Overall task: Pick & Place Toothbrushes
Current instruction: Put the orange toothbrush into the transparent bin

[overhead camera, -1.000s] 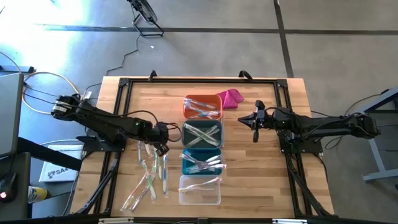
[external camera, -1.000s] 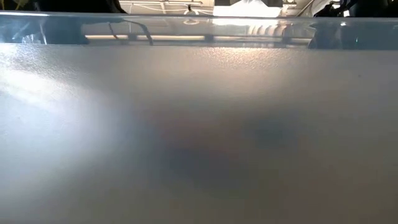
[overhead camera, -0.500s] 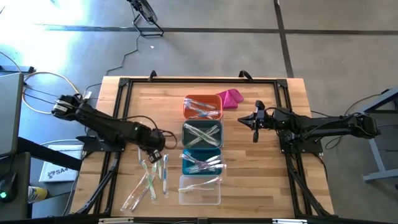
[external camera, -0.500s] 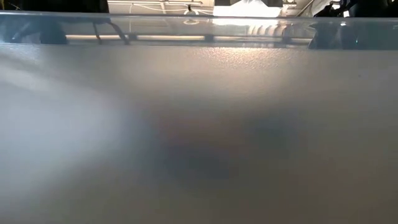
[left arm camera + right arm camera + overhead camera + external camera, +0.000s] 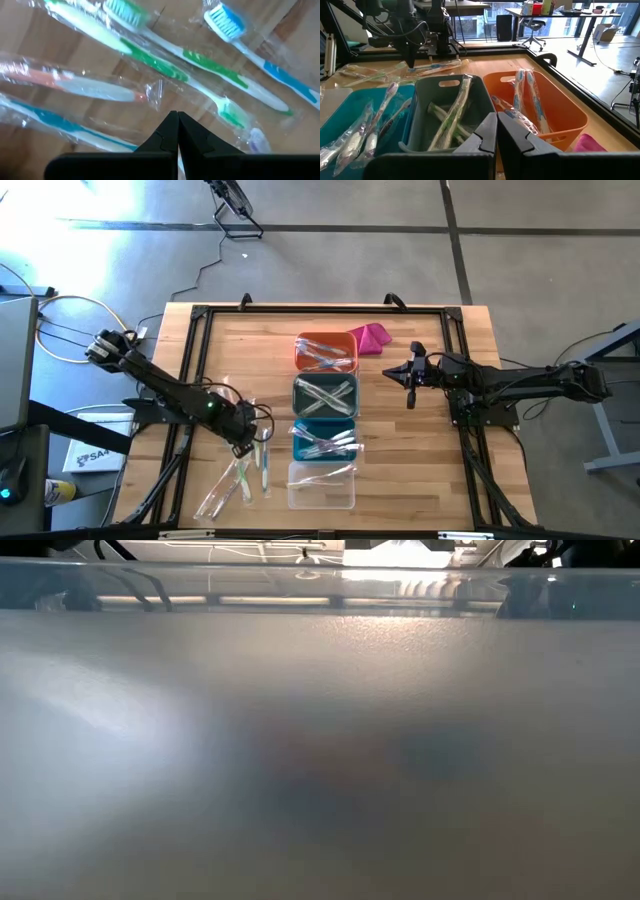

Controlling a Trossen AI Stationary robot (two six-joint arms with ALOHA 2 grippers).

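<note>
Leftward from the bins, the left gripper [image 5: 243, 448], fingers pressed together and empty, hovers over loose clear-wrapped toothbrushes [image 5: 240, 470] near the wooden tabletop's [image 5: 420, 470] front-left corner. Four bins [image 5: 325, 420] hold some already; right gripper [image 5: 409, 385] waits, closed.

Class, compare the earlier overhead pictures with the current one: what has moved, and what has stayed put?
The left gripper, shut and empty, moved from beside the grey bin over the loose toothbrushes near the table's front. The right gripper, bins and toothbrushes stayed put.
</note>
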